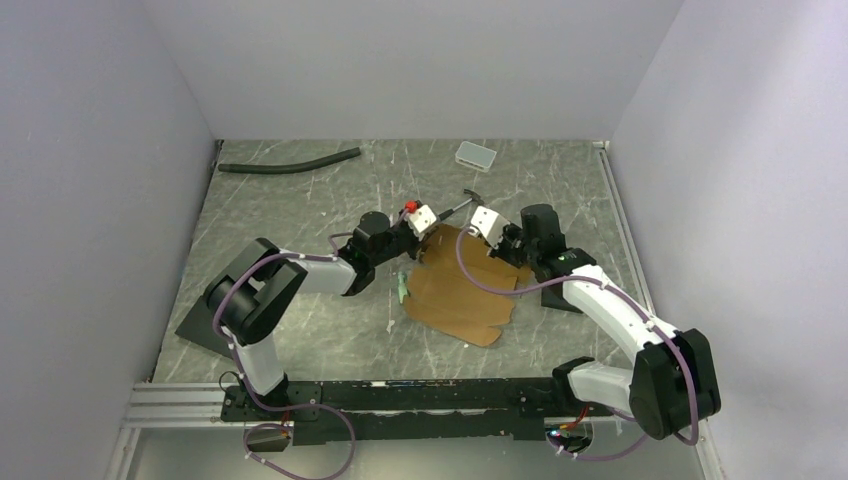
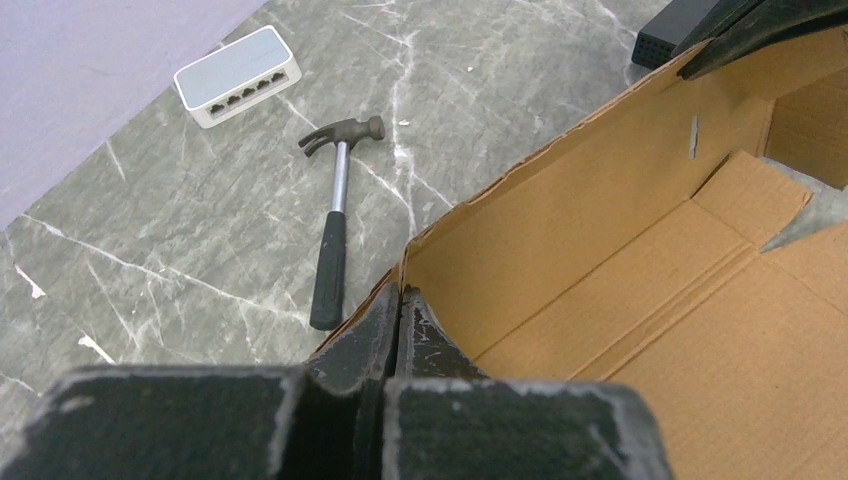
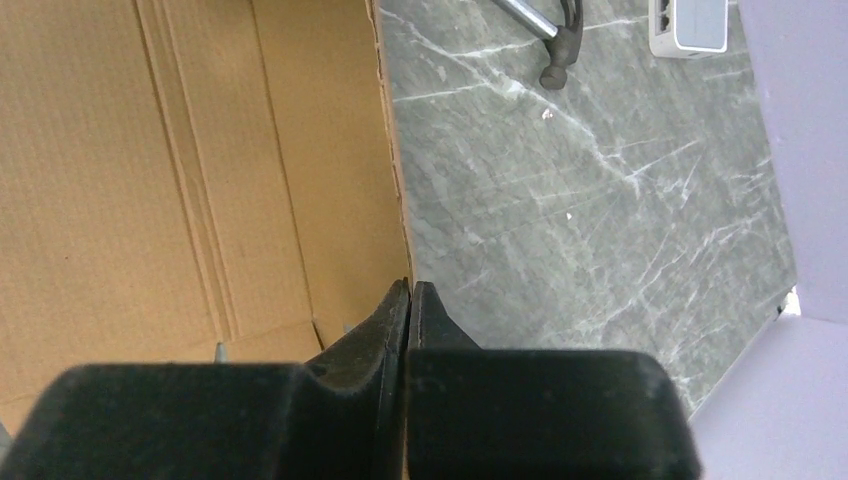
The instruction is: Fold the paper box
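Note:
The paper box [image 1: 465, 285] is a brown die-cut cardboard sheet in the middle of the table, its far panel lifted upright. My left gripper [image 1: 432, 224] is shut on the left end of that raised panel; in the left wrist view the gripper [image 2: 402, 296] pinches the cardboard edge, with the box [image 2: 640, 260] spreading to the right. My right gripper [image 1: 483, 227] is shut on the right end of the same panel; in the right wrist view the gripper [image 3: 410, 290] clamps the edge of the box [image 3: 150, 170].
A hammer [image 1: 458, 205] lies just behind the box, also in the left wrist view [image 2: 334, 225]. A small white-grey network switch [image 1: 476, 155] sits at the back. A black hose [image 1: 290, 163] lies at the back left. A black slab [image 1: 555, 290] lies under the right arm.

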